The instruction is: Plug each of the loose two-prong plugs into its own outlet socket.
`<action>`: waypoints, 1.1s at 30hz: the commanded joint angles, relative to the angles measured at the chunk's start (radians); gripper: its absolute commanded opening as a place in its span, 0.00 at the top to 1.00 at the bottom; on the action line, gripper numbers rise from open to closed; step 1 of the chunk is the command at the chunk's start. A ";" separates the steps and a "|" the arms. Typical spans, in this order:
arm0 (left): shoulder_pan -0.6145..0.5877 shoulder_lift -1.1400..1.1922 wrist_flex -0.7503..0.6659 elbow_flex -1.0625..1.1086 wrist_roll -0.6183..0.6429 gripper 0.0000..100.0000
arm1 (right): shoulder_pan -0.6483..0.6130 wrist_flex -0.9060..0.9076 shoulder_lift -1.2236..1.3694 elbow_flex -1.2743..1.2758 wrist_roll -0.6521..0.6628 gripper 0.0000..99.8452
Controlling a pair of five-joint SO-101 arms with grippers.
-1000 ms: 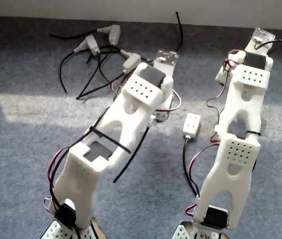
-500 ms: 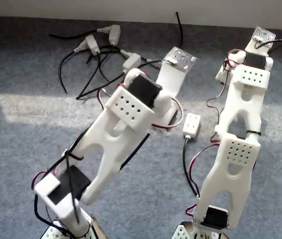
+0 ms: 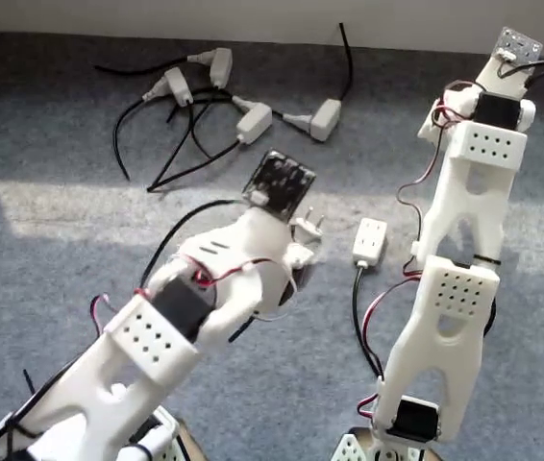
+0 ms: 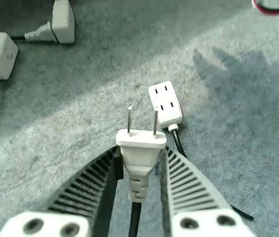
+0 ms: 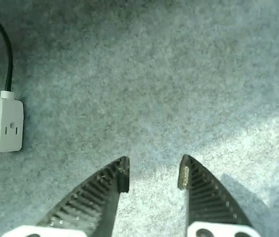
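My left gripper point(image 4: 140, 152) is shut on a white two-prong plug point(image 4: 138, 148) with a black cord. Its prongs point at a white double outlet socket point(image 4: 165, 103) lying a short way ahead on the carpet. From above, the held plug point(image 3: 306, 230) hangs just left of that socket point(image 3: 369, 240), apart from it. My right gripper point(image 5: 154, 173) stands open over bare carpet at the back right, nothing between its fingers. A white cube socket point(image 5: 2, 123) on a black cord lies off to one side of it.
Several more white plugs and sockets with tangled black cords lie at the back left: one point(image 3: 220, 65), another point(image 3: 178, 86), a third point(image 3: 253, 122), and a cube socket point(image 3: 325, 118). The right arm point(image 3: 464, 279) stands just right of the double socket. Grey carpet covers the floor.
The left arm has raised and turned its gripper, keeping the plug beside the double socket and uncovering the cube socket. The right arm's wrist shifted slightly farther back.
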 commanded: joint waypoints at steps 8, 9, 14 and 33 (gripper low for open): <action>-0.140 -0.317 -1.005 0.687 -0.008 0.99 | -0.061 0.139 -0.030 -0.266 -0.005 0.83; -0.140 -0.303 -1.046 0.699 -0.008 0.99 | -0.064 0.139 -0.030 -0.288 -0.005 0.83; -0.140 -0.177 -1.089 0.688 -0.002 0.99 | -0.067 0.140 -0.030 -0.268 -0.003 0.83; -0.068 0.062 -1.315 0.631 0.000 0.99 | -0.294 0.139 -0.587 0.426 0.060 0.83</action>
